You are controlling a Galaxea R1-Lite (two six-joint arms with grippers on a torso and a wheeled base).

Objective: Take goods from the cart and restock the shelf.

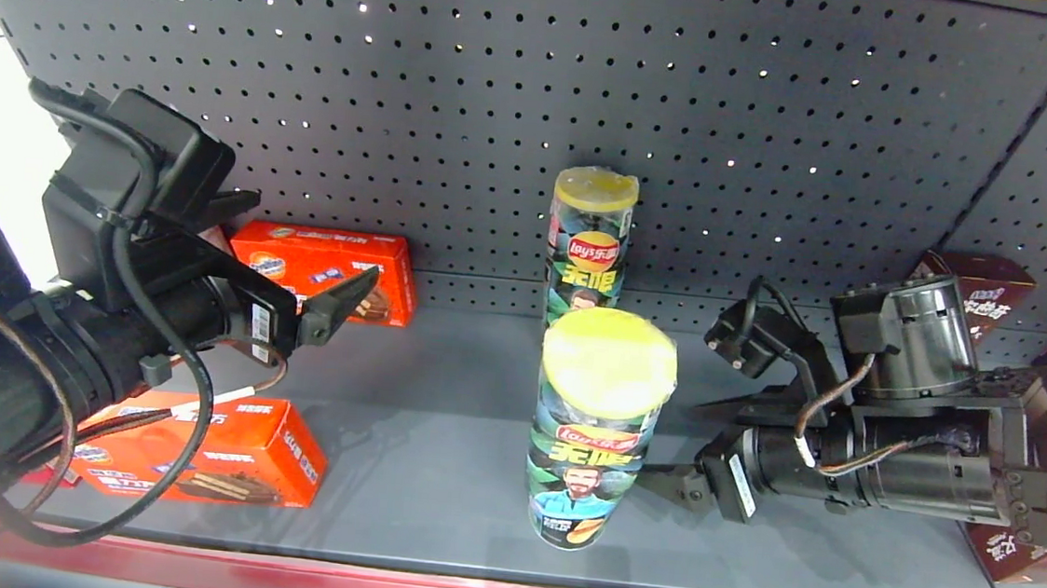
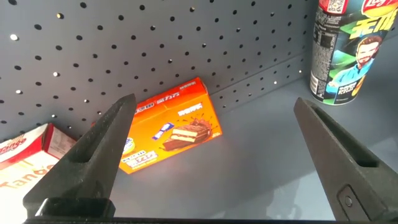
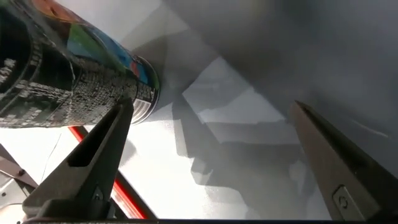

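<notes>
Two crisp cans with yellow lids stand upright on the grey shelf (image 1: 437, 437), one behind the other. The rear crisp can (image 1: 587, 262) is close to the pegboard back panel (image 1: 502, 96), and the front crisp can (image 1: 591, 449) is near the shelf's red front edge. The right pincer (image 1: 667, 441) lies low over the shelf just beside the front crisp can on its right, its jaws spread wide and holding nothing. Its nearer fingertip seems to reach the can's lower side, though contact is hard to judge. The left pincer (image 1: 315, 236) hangs above the shelf's left part, also spread and empty, between the rear orange wafer box (image 1: 329, 269) against the panel and the front orange wafer box (image 1: 221, 462). Dark brown boxes (image 1: 982, 283) sit at the far right.
</notes>
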